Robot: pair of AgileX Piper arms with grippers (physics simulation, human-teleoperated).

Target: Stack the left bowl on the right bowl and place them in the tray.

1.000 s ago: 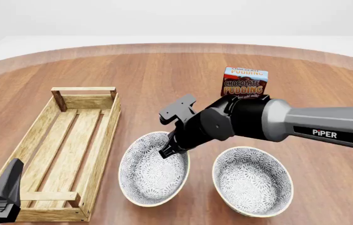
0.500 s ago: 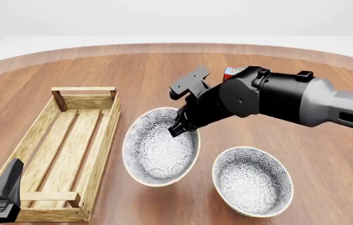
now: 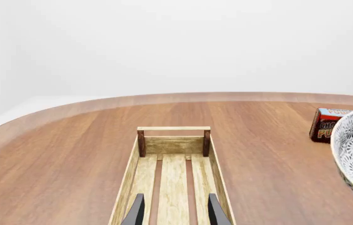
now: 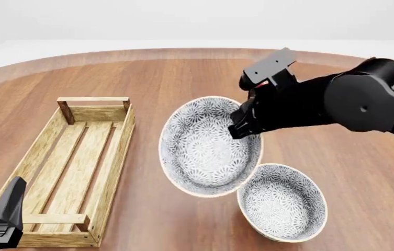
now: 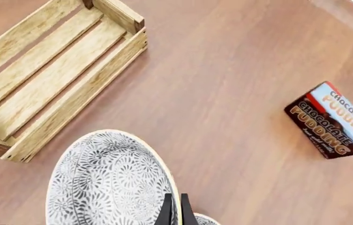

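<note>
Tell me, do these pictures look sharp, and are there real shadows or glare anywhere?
Front view: sharp throughout, flat even light, only a faint soft shadow on the table under the lifted bowl held by the right gripper; no glare. Left wrist view: crisp tray, blank white background. Right wrist view: pudding box lettering readable, no blur.

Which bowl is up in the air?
The bigger-looking bowl, tilted and pinched at its rim by the right end effector. The other bowl sits flat on the table.
</note>
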